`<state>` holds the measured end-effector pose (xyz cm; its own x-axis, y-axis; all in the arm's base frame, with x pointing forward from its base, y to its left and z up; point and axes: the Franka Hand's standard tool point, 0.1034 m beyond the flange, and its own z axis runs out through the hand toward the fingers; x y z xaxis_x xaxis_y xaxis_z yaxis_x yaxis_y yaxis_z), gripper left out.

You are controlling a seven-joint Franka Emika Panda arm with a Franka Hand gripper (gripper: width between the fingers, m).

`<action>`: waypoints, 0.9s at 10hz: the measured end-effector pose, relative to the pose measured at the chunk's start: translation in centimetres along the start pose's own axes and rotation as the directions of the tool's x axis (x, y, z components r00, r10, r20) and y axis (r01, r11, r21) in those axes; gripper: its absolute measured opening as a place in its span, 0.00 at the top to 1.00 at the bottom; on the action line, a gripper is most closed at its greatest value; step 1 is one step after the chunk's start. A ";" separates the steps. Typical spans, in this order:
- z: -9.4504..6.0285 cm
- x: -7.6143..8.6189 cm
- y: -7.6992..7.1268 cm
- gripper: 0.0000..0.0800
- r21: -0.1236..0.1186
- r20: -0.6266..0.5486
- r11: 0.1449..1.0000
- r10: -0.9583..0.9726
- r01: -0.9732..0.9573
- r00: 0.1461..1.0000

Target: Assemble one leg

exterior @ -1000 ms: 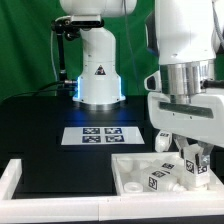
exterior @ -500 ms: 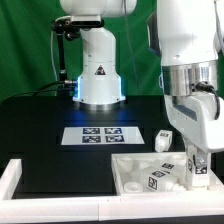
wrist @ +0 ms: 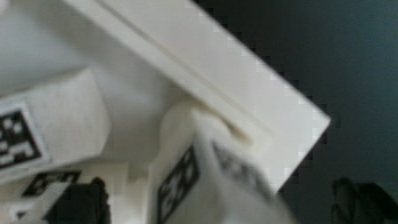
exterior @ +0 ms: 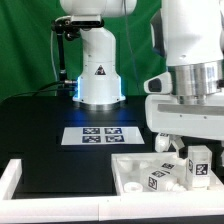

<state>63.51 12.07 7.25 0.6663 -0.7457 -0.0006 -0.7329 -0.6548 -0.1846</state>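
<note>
Black table (exterior: 40,125), and my gripper (exterior: 197,172) on the right has released a leg (exterior: 198,166) standing in the panel's corner, partly screwed in.

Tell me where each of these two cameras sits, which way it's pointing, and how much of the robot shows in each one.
Exterior view: off the arm, low at the table's edge, looking across the black table toward the robot base and marker board; the gripper enters on the exterior view's right.
Wrist view: on the wrist, looking close down at the panel and a tagged leg; blurred, fingers not clearly told apart.
Shared: the panel and legs.
</note>
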 end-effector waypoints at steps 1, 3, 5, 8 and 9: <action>-0.1 0.4 0.2 0.19 0.000 -0.003 0.997 -0.074 0.074 0.997; -0.1 0.4 0.3 0.19 -0.014 0.001 0.975 -0.220 0.220 0.975; -0.7 0.7 0.2 0.19 -0.066 0.046 0.824 -0.562 0.563 0.826; -0.8 1.5 -0.4 0.19 -0.067 0.095 0.722 -0.682 0.688 0.725; -0.8 1.6 -0.3 0.35 -0.067 0.095 0.721 -0.683 0.690 0.724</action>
<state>64.74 10.97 8.11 0.9962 -0.0807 0.0324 -0.0783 -0.9947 -0.0672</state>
